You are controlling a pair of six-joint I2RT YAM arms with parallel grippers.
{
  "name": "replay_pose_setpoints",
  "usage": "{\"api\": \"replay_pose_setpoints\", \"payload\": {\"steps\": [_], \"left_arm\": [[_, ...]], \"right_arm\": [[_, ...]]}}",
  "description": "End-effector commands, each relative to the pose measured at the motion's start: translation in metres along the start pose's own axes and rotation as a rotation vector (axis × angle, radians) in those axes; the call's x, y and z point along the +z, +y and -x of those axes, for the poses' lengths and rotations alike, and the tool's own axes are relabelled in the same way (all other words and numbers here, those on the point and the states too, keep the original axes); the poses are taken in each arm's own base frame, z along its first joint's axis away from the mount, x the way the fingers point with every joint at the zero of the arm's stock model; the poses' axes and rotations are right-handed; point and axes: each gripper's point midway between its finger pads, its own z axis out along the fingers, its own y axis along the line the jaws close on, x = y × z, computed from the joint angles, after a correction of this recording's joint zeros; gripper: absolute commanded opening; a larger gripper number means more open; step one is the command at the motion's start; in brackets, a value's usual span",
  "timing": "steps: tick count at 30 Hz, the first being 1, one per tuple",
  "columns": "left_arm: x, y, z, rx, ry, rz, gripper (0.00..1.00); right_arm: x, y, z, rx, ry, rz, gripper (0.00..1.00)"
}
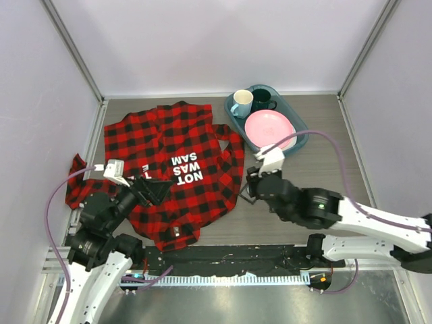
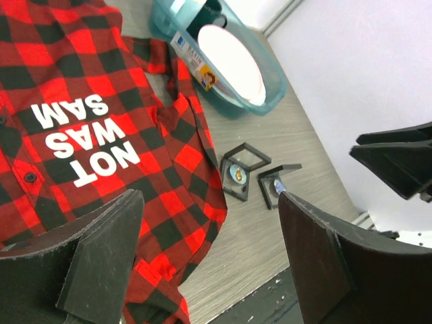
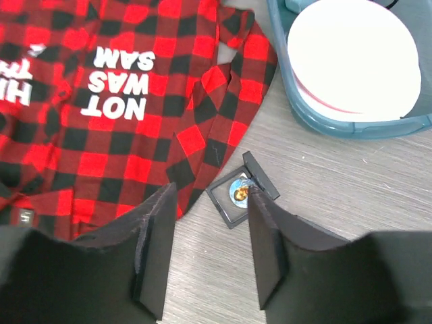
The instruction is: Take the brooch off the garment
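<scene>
Pale lilac walls close in a grey wood-grain desk, where the red-and-black checked shirt lies spread flat on the left and centre, its white lettering "NOT WAS SAM" facing up. Just beside the shirt's right edge, on bare desk, sits a small black case with its lid raised. A small round coloured piece that looks to be the brooch rests inside it, off the cloth. The right hand hovers well above this spot with its jaws partly apart and nothing between them; one fingertip overlaps the case's edge in view, though it does not touch. The left hand hangs over the shirt's lower left part, jaws spread wide and holding nothing. At the back, right of centre, a blue-green tray carries a pink plate, a cream mug and a dark mug.
</scene>
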Motion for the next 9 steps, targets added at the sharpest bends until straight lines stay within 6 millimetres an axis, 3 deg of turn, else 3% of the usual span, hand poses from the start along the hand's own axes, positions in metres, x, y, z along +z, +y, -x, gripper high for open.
{"api": "replay_pose_setpoints", "payload": {"steps": [1, 4, 7, 8, 9], "left_arm": [[-0.021, -0.020, 0.038, -0.063, -0.146, -0.021, 0.85], [-0.028, -0.040, 0.057, -0.131, -0.224, -0.103, 0.86], [-0.026, -0.051, 0.070, -0.158, -0.250, -0.138, 0.89], [-0.032, -0.062, 0.085, -0.149, -0.278, -0.162, 0.92], [-0.031, -0.064, 0.093, -0.144, -0.287, -0.152, 0.99]], "right_arm": [[-0.028, -0.027, 0.017, 0.146, -0.077, 0.011, 0.58], [-0.051, -0.044, 0.034, 0.226, -0.145, 0.058, 0.73], [-0.072, -0.059, 0.051, 0.283, -0.219, 0.104, 0.81], [-0.077, -0.066, 0.056, 0.297, -0.239, 0.099, 0.86], [-0.082, -0.073, 0.061, 0.320, -0.261, 0.087, 0.99]]}}
